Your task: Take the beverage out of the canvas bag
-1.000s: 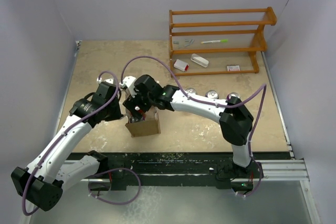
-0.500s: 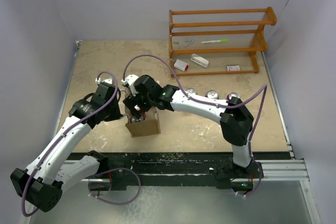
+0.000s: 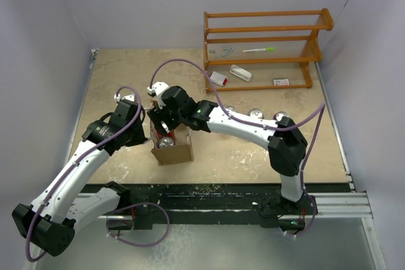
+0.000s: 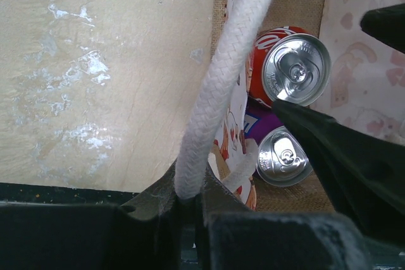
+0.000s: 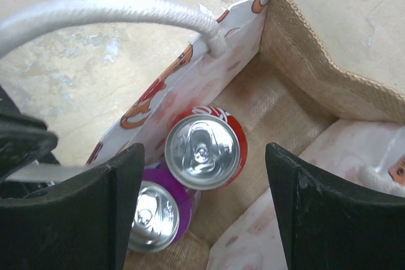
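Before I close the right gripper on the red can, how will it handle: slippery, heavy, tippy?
The red can is smooth metal and looks unopened, so probably full: heavyish and somewhat slippery. It stands upright beside the purple can and the wall of the canvas bag, so it likely won't tip, though the soft bag may lift with it.

The upright woven canvas bag [image 3: 173,152] is tan-brown outside; its lining is white with pale pink and orange-red cartoon prints. Its thick braided rope handle [image 4: 221,80] is white. Inside the bag stand 2 silver-topped drinks: a red aluminium can [image 5: 204,147] and a purple aluminium can [image 5: 152,216]. Under the bag, the flat stone-look tabletop [image 4: 95,61] is beige, mottled white.
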Robot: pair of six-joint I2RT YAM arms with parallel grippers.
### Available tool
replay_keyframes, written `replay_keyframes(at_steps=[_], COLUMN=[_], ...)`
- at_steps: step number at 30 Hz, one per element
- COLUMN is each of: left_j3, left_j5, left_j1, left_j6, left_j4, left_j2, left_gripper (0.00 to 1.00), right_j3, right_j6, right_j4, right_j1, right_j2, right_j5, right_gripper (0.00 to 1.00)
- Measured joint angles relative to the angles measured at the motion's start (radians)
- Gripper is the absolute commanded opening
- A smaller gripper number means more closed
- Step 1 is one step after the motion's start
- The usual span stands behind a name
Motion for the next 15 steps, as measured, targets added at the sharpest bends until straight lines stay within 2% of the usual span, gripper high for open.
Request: replay_keyframes(at_steps=[15], left_j3=[0.0], left_j5=[-0.007], left_j1=[0.0], left_j6=[0.0], left_j4=[0.0], left_j2=[0.0], left_gripper=[0.0], right_j3=[0.067], right_j6=[-0.006], right_j4=[-0.081], right_j1=[0.008], right_j2=[0.139], right_j5=[0.01], right_gripper=[0.78])
